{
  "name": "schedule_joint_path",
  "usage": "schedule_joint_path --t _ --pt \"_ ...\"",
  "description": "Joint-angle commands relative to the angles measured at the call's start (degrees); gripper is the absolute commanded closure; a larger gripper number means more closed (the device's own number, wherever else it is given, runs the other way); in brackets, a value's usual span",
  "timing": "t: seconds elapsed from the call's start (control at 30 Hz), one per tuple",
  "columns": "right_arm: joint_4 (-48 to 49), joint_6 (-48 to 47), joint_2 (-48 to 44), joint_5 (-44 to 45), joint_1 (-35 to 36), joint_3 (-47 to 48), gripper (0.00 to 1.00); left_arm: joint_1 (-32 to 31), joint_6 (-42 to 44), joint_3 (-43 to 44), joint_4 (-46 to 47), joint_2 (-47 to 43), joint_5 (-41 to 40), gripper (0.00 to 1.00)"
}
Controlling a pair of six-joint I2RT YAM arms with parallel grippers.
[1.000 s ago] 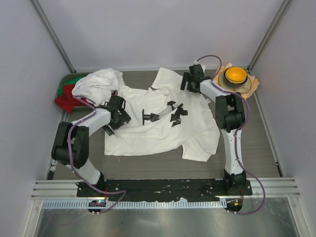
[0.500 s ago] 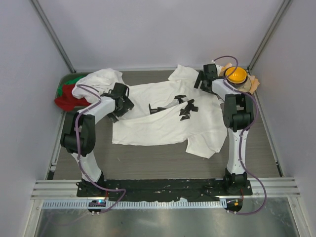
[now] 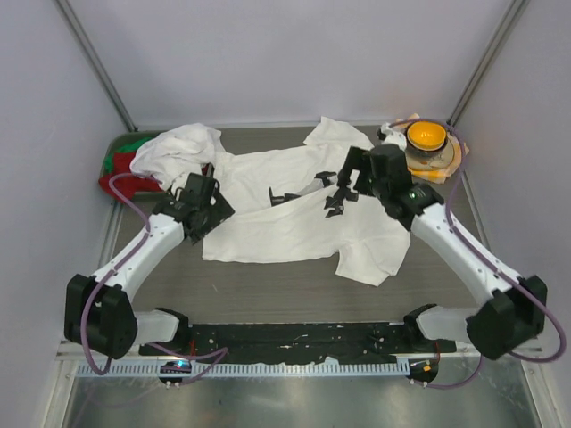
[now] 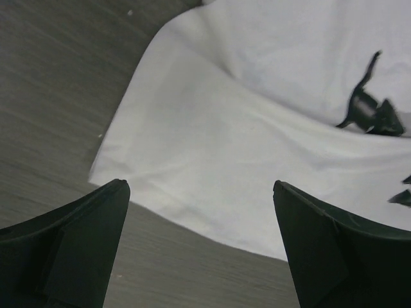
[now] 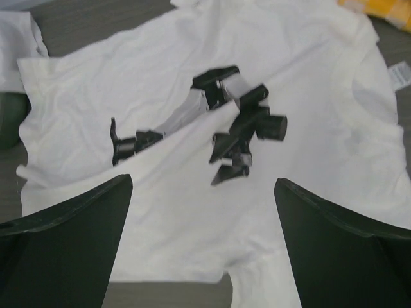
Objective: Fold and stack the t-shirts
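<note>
1. You can see a small white neck label (image 5: 399, 72) on the spread t-shirt (image 3: 294, 227), but its writing is too blurred to read; the black print (image 5: 218, 128) shows shapes, not letters
2. A dark green tray (image 3: 113, 143) at 10 o'clock holds red and green garments (image 3: 120, 183); an orange bowl (image 3: 426, 135) sits at 1 o'clock, and you cannot tell what is in it
3. The spread t-shirt lies at the table's centre; a second t-shirt (image 3: 178, 147) is bunched at 11 o'clock, just beside it
4. Your left gripper (image 4: 199, 186) hangs over the shirt's hem, jaws wide apart, gripping nothing
5. Your right gripper (image 5: 202, 179) hangs above the print, jaws wide, empty
</note>
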Motion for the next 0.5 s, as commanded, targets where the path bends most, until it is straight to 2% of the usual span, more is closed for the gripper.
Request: schedule_joint_path --t 0.0,0.07,0.2,0.47 --pt "-8.7 6.8 -13.0 1.6 2.6 -15.9 0.01 -0.4 -0.1 -11.6 -3.9 -5.8 1.2 0.0" --pt "-10.4 8.5 -21.2 0.7 4.0 -19.9 0.02 -0.6 -0.9 -14.8 -2.7 -7.9 3.2 0.0" --pt "-14.6 11.3 -30.0 0.2 7.1 -25.2 0.03 -1.2 -3.3 -21.4 -1.8 -11.9 2.5 0.0" --pt "-17.2 10.3 -35.2 -2.7 8.3 -27.3 0.04 -1.2 -7.3 -24.3 3.1 -7.7 -1.6 0.02"
